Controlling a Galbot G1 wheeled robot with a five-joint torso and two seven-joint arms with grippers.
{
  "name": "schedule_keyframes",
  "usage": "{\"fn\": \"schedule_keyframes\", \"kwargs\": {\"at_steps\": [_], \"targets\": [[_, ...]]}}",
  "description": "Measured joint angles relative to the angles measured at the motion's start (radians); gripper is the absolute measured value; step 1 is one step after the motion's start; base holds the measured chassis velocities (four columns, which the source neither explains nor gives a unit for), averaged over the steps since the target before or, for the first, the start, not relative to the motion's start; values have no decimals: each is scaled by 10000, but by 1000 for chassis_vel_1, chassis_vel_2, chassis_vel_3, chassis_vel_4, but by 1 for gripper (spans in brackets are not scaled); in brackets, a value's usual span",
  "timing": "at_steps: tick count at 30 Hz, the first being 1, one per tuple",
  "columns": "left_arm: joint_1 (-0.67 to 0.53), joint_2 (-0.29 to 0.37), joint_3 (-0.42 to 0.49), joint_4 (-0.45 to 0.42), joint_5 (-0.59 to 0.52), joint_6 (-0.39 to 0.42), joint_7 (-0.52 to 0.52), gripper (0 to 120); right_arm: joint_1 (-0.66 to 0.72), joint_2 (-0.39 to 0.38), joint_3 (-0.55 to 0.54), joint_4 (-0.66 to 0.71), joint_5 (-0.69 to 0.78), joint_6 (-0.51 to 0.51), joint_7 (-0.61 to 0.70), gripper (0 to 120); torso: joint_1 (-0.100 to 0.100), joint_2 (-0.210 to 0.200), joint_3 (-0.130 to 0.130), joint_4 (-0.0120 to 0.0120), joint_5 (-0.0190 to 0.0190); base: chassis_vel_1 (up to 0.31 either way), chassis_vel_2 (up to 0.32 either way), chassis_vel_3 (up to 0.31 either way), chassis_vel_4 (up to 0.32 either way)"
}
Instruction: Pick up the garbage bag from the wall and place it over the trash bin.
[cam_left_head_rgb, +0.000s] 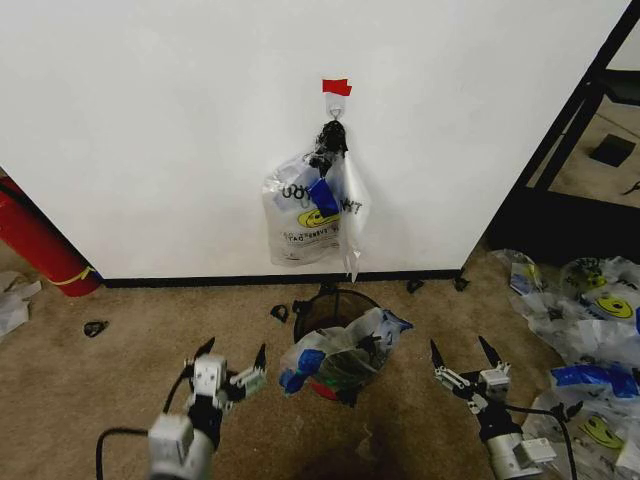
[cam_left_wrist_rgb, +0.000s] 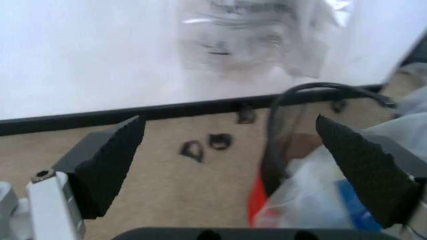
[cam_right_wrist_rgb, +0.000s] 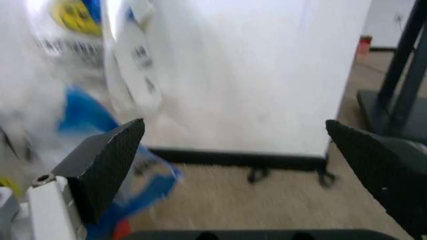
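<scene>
Both grippers hang low over the tan carpet with their jaws spread wide and nothing between them; the left gripper (cam_left_head_rgb: 232, 357) sits just to the left of the trash bin (cam_left_head_rgb: 322, 310), and the right gripper (cam_left_head_rgb: 465, 352) sits to the bin's right, a little farther off; in the left wrist view the left gripper (cam_left_wrist_rgb: 230, 145) frames the bin's dark rim (cam_left_wrist_rgb: 293, 100) and the carpet before the black baseboard, with its dark fingertips (cam_left_wrist_rgb: 113, 160) well apart; in the right wrist view the right gripper (cam_right_wrist_rgb: 233, 150) likewise stands fully open, facing the wall (cam_right_wrist_rgb: 253, 65); the garbage bag (cam_left_head_rgb: 338, 365) lies crumpled over the mouth of the bin, its blue patches showing at the left and right edges, see-through plastic slumped partly inside and partly over the front rim; on the wall (cam_left_head_rgb: 150, 130) behind, under a red tape strip (cam_left_head_rgb: 336, 87), a thick bunch of bags (cam_left_head_rgb: 315, 215) with a black top hangs from a small hook; a heap of smiley-print bags (cam_left_head_rgb: 590, 320) lies on the floor at the right; a long red cylinder (cam_left_head_rgb: 35, 240) leans at the left edge.
</scene>
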Motion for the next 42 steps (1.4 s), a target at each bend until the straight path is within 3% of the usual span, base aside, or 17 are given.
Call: {"fn": "schedule_keyframes", "kwargs": {"at_steps": [1, 2, 4, 5, 7, 9, 10, 12, 17, 22, 29, 33, 34, 40, 42], "targets": [[-356, 72, 134, 110, -268, 158, 55, 100, -65, 29, 43, 75, 42, 174, -67, 100, 0, 0, 0, 3, -2, 0, 0, 0, 0], [-959, 184, 358, 336, -763, 422, 124, 100, -130, 100, 94, 135, 55, 568, -184, 100, 1, 0, 1, -14, -11, 0, 0, 0, 0], [-1230, 222, 428, 475, -1056, 560, 140, 100, -112, 136, 102, 140, 38, 853, -281, 100, 1, 0, 1, -18, -11, 0, 0, 0, 0], [-1412, 245, 447, 597, -1287, 677, 145, 100, -59, 145, 82, 139, -2, 1057, -374, 100, 1, 0, 1, -17, -6, 0, 0, 0, 0], [-2039, 376, 584, 1014, -1968, 1017, 186, 100, -88, 183, 76, 236, -99, 1422, -595, 100, 0, 0, 0, 11, 1, 0, 0, 0, 0], [-3416, 639, 1116, 1683, -3232, 1614, 300, 100, -477, 279, 266, 406, -78, 1691, -752, 100, 0, -1, 1, 0, -9, 0, 0, 0, 0], [-3416, 639, 1116, 1683, -3232, 1614, 300, 100, -477, 279, 266, 406, -78, 1691, -752, 100, 0, -1, 1, 0, -9, 0, 0, 0, 0], [-4781, 754, 1758, 2201, -4187, 2043, 351, 100, -666, 348, 456, 438, -10, 1859, -826, 100, 1, -1, 1, -15, -3, 0, 0, 0, 0], [-7427, 556, 3318, 3495, -5736, 2822, 634, 100, -857, 456, 782, 605, 407, 1923, -825, 100, 1, 0, 1, -4, -3, 0, 0, 0, 0], [-8420, 224, 4095, 4346, -5923, 3330, 885, 100, -936, 550, 860, 703, 415, 1890, -805, 100, 1, -1, 1, -6, -3, 0, 0, 0, 0], [-8909, 52, 4425, 5216, -6296, 3989, 1285, 92, -947, 515, 949, 757, 480, 1820, -644, 100, 1, -1, 0, -2, -2, 0, 0, 0, 0], [-9134, -145, 4562, 5857, -6213, 4009, 1314, 77, -906, 498, 905, 831, 546, 1709, -605, 100, 1, -1, 0, -4, -3, 0, 0, 0, 0], [-9134, -145, 4562, 5857, -6213, 4009, 1314, 77, -906, 498, 905, 831, 546, 1709, -605, 100, 1, -1, 0, -4, -3, 0, 0, 0, 0], [-9070, -227, 4485, 5976, -6239, 3985, 1165, 50, -801, 496, 850, 751, 550, 1648, -561, 100, 0, -1, 0, -3, -2, 0, 0, 0, 0], [-9053, -231, 4470, 5976, -6266, 3985, 1137, 48, -797, 496, 849, 742, 549, 1647, -555, 100, 0, 0, 0, -4, -2, 0, 0, 0, 0]]}}
